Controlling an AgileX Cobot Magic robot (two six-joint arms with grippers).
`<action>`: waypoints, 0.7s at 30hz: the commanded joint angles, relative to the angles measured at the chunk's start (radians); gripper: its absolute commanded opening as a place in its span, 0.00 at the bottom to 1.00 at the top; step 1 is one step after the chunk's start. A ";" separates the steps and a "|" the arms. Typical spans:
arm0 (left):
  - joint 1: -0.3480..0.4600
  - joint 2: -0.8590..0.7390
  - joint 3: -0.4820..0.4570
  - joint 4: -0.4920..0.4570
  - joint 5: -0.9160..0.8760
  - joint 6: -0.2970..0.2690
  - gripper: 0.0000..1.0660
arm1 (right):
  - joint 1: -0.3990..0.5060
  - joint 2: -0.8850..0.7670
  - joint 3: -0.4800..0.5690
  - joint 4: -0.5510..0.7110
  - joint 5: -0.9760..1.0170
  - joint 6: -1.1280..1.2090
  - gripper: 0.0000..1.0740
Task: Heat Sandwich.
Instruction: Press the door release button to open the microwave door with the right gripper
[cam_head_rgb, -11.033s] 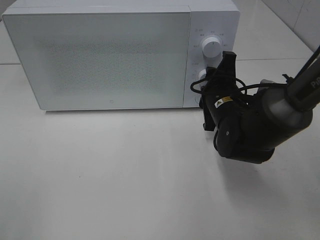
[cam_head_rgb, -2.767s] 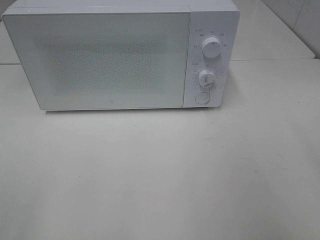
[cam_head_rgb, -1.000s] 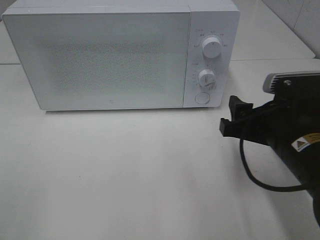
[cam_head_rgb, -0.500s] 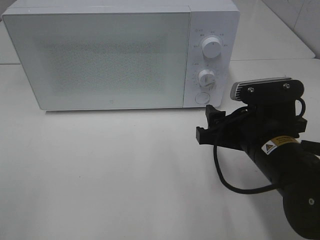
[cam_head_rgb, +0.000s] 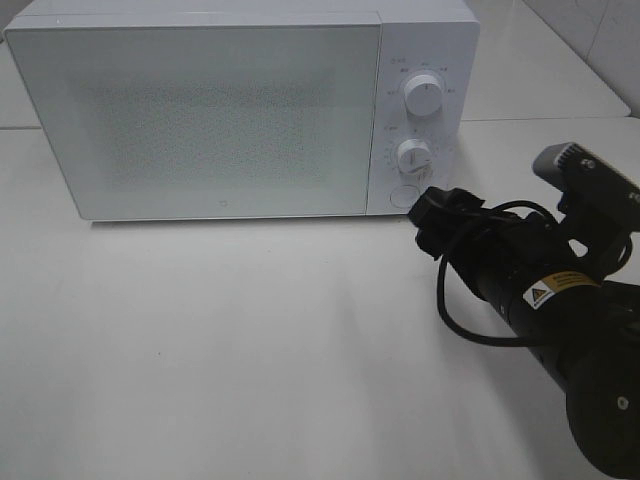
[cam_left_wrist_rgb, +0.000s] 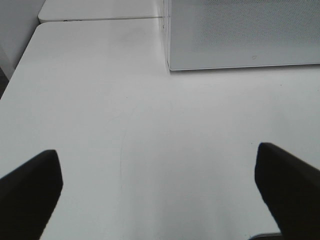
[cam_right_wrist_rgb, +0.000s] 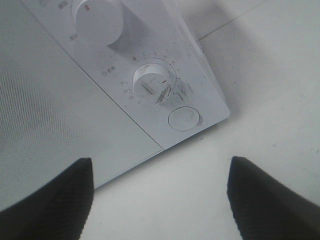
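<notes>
While the microwave (cam_head_rgb: 200, 110) stands shut on the bench (cam_head_rgb: 250, 350), the sandwich cannot be seen in any view; if it is inside, the frosted door hides it. The right gripper (cam_head_rgb: 432, 213) hangs just beside the round button (cam_head_rgb: 404, 197) under the 2 dials, not clearly touching it, and its wrist view shows the fingers spread wide. The left gripper (cam_left_wrist_rgb: 156, 152), absent from the high view, is also spread, high over bare bench near the oven's left front corner.

Judging by the pose, a press on that button comes next, probably to release the door. With the fingers apart, 1 tip could slip past the button and catch the lower dial (cam_head_rgb: 412, 155), upsetting the set time. A push that is too hard might slide the oven back on the smooth bench. If the door hinges on the left, it may swing toward the waiting left gripper.

Against the picture 0.5 s earlier, the right arm has rolled, its camera bar now tilted, and the gripper has come up from open bench to the control panel.
</notes>
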 joint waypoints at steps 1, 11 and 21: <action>-0.008 -0.022 0.004 -0.002 -0.006 -0.002 0.97 | 0.004 0.000 -0.008 0.002 -0.007 0.321 0.61; -0.008 -0.022 0.004 -0.002 -0.006 -0.002 0.97 | 0.003 0.000 -0.008 0.052 -0.003 0.902 0.25; -0.008 -0.022 0.004 -0.002 -0.006 -0.002 0.97 | 0.000 0.000 -0.008 0.064 0.002 0.892 0.01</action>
